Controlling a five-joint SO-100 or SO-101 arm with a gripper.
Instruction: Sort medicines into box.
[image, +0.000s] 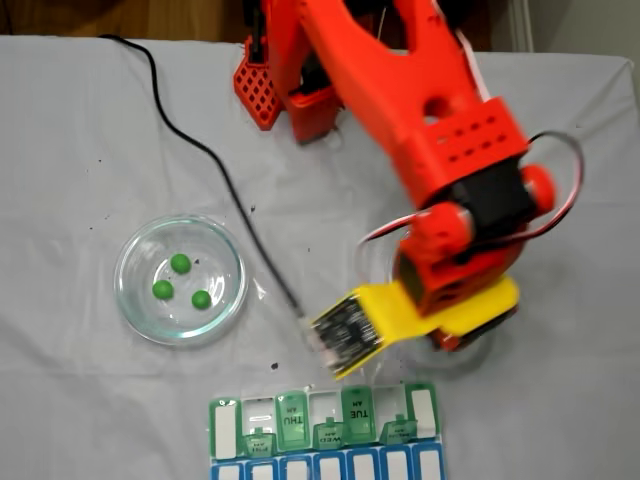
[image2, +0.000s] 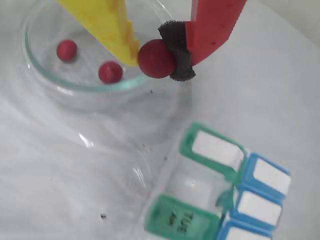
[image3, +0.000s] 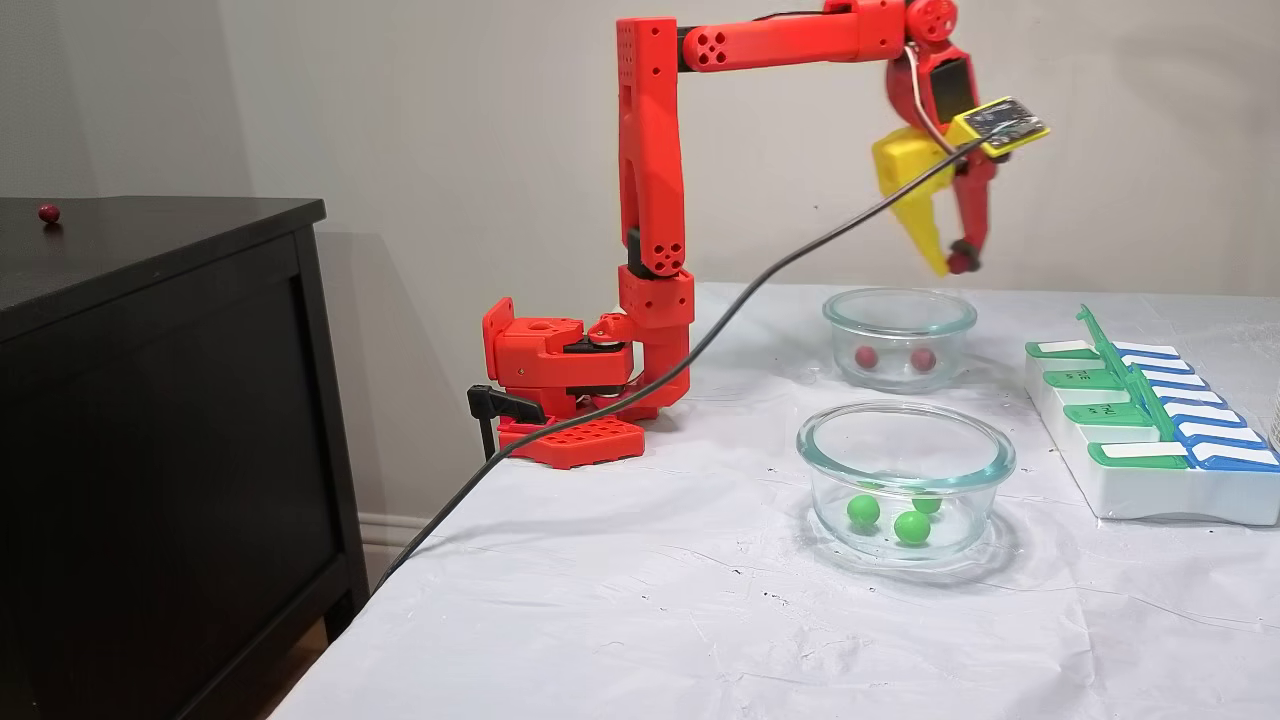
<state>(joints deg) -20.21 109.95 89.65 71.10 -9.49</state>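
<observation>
In a fixed view from above, the orange-red arm reaches down the right half of the frame, its yellow-jawed gripper (image: 440, 335) hanging over a clear glass dish at lower right, mostly hidden beneath it. At centre left, a second round clear glass dish (image: 135, 300) holds three bright green balls (image: 180, 263). The weekly pill organizer with white compartments and translucent green lids (image: 325, 420) lies along the bottom edge, some lids raised, a blue row below. A black cable (image: 200, 145) trails across the white table cover (image: 80, 400). On to the wrist view: the jaws are pinched tight on a dark red ball (image2: 156, 58), caught between the yellow finger and the black foam pad (image2: 177, 50) on the red finger, at top centre. Two more dark red balls (image2: 110, 72) sit in the dish at upper left; the organizer is at lower right, TUE lid showing. In a fixed view from the side, the gripper hangs high above the far dish (image3: 900, 312) at upper right, ball at its tip; the organizer sits at the right edge.
</observation>
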